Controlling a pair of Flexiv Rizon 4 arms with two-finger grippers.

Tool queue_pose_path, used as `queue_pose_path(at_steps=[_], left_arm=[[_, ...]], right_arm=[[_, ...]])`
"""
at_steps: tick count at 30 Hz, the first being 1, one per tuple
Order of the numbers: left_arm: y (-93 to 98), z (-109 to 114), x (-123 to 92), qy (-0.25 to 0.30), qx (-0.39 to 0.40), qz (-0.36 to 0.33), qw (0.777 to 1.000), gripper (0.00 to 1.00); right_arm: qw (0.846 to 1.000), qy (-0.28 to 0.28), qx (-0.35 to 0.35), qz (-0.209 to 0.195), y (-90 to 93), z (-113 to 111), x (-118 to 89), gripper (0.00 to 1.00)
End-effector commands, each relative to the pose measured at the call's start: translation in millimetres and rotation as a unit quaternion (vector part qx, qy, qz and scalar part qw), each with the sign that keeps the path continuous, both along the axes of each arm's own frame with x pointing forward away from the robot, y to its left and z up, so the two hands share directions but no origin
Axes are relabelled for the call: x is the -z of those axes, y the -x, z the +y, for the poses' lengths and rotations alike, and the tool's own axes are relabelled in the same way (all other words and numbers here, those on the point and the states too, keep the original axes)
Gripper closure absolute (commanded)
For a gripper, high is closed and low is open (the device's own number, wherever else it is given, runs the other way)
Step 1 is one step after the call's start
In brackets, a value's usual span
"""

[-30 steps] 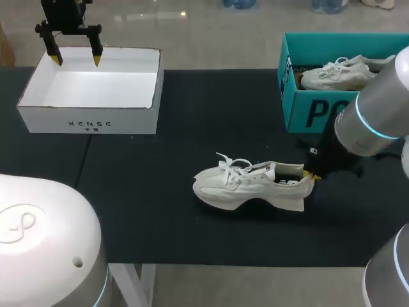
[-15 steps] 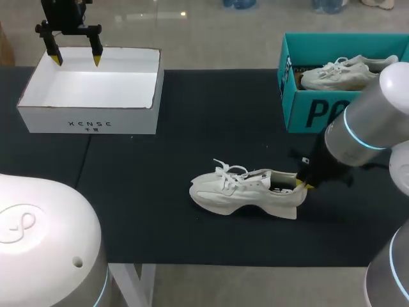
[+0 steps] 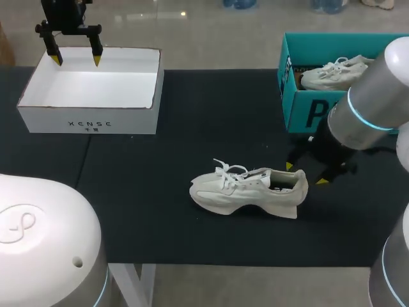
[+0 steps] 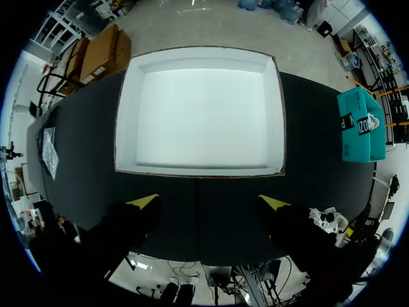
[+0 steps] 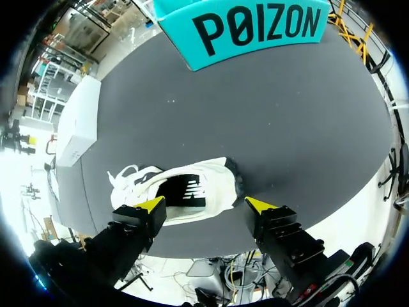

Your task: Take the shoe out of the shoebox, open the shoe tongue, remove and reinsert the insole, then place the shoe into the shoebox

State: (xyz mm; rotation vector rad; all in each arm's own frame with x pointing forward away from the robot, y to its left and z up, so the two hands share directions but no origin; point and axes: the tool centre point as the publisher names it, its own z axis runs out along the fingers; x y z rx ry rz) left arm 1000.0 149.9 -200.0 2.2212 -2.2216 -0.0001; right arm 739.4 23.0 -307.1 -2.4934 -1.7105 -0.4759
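The white shoe (image 3: 246, 192) stands on its sole near the middle of the dark bench (image 3: 192, 109), toe to the left and heel to the right, well apart from the teal shoebox (image 3: 300, 109) at the far right, which holds a second pale shoe (image 3: 335, 73). The right pincer (image 3: 305, 174) hangs just by the heel with its yellow tips spread and gripping nothing. The left pincer (image 3: 77, 60), also spread and empty, hovers over the far edge of the white box (image 3: 89, 121) at the far left.
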Motion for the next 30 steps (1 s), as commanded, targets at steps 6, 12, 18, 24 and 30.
queue_pose_path(at_steps=[6, 12, 18, 24, 30], left_arm=[[0.0, 0.0, 0.0, 0.000, 0.000, 0.000, 1.000, 0.00], [0.0, 0.0, 0.0, 0.000, 0.000, 0.000, 1.000, 0.00], [0.0, 0.0, 0.0, 0.000, 0.000, 0.000, 1.000, 0.00], [0.0, 0.0, 0.0, 0.000, 0.000, 0.000, 1.000, 0.00], [0.0, 0.0, 0.0, 0.000, 0.000, 0.000, 1.000, 0.00]], right_arm=[[0.972, -0.035, -0.226, -0.044, 11.6, -16.2, -50.8, 0.00], [0.888, -0.007, -0.456, -0.055, 34.2, -9.0, -61.7, 0.00], [0.878, 0.015, -0.477, -0.033, 41.1, -6.8, -65.1, 0.00], [0.878, 0.015, -0.477, -0.033, 41.1, -6.8, -65.1, 0.00], [0.878, 0.015, -0.477, -0.033, 41.1, -6.8, -65.1, 0.00]])
